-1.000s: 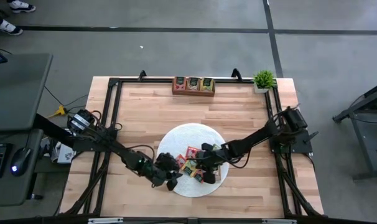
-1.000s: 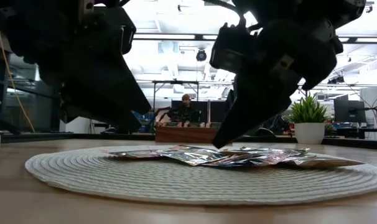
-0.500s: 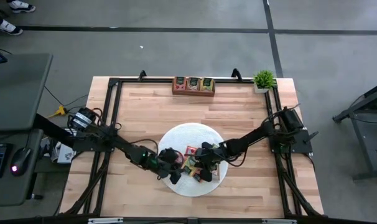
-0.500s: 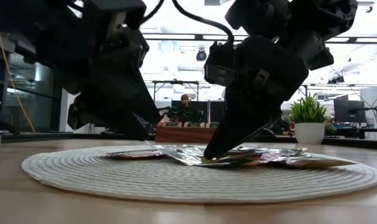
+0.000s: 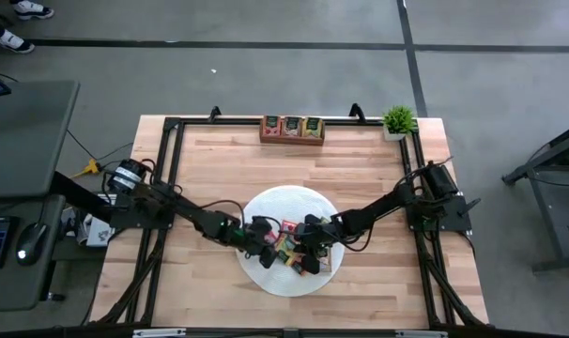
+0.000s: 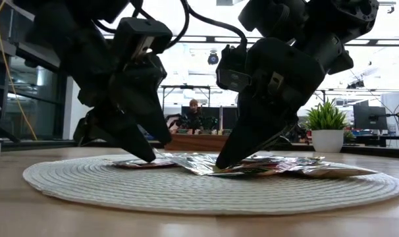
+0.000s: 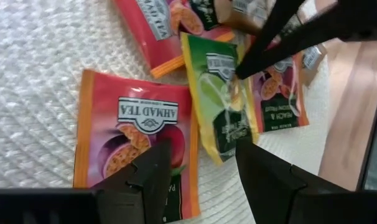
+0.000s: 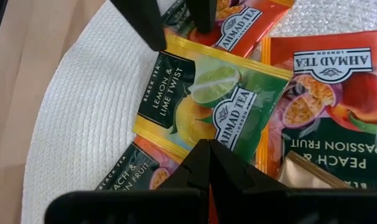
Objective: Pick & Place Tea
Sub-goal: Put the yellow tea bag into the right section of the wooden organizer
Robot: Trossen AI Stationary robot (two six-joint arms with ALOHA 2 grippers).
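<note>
Two dark grippers crowd the round white woven mat (image 5: pixel 266 211): left gripper (image 7: pixel 201 163) spread above overlapping foil tea packets (image 8: pixel 207 102), right gripper (image 8: pixel 204 160) pinched shut, pressing the yellow-green one. They could collide or drag neighbours.

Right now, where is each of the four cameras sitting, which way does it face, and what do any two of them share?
High view: overhead, facing straight down on the table; both arms show.
Low view: table height, facing level across the mat into the room; both pincers come down from above.
Left wrist view: on the left arm, facing the tea packets; open left pincer in the foreground.
Right wrist view: on the right arm, facing the packets; shut right pincer in the foreground.
Shared: both wrist views show the lemon-lime packet.
</note>
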